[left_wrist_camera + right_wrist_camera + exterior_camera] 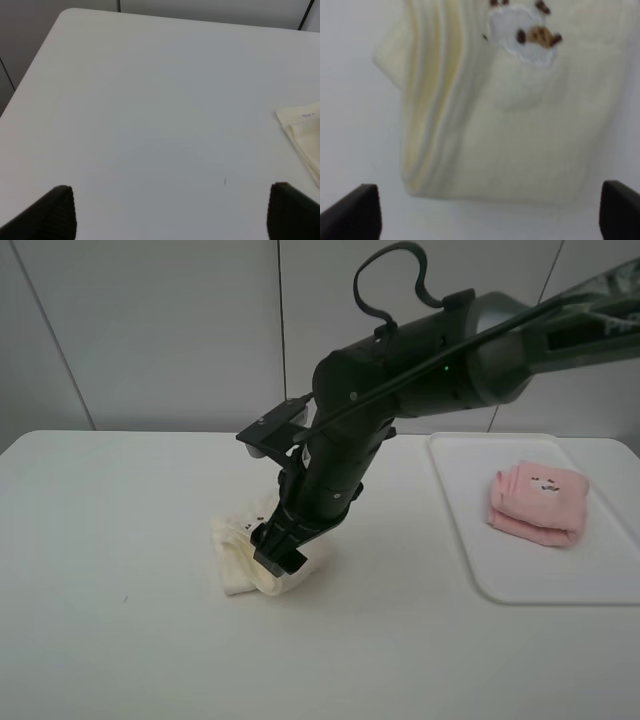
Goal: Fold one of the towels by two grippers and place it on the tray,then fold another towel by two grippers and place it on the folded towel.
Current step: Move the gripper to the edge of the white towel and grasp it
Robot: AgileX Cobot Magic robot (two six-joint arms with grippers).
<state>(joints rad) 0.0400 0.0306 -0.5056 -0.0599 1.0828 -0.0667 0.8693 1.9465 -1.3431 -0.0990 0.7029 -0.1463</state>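
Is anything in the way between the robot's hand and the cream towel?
No. The right hand is open just above the folded cream-white terry towel, with nothing visible between them.

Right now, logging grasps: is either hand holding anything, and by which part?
Nothing is held. The right hand is open over the folded cream towel; the left hand is open over bare table.

Cream-white towel [520, 135] bears a white-and-brown embroidered mark; folded pink towel [537, 503] with small dark mark; white tray [480, 550]; white worktop [120, 570].
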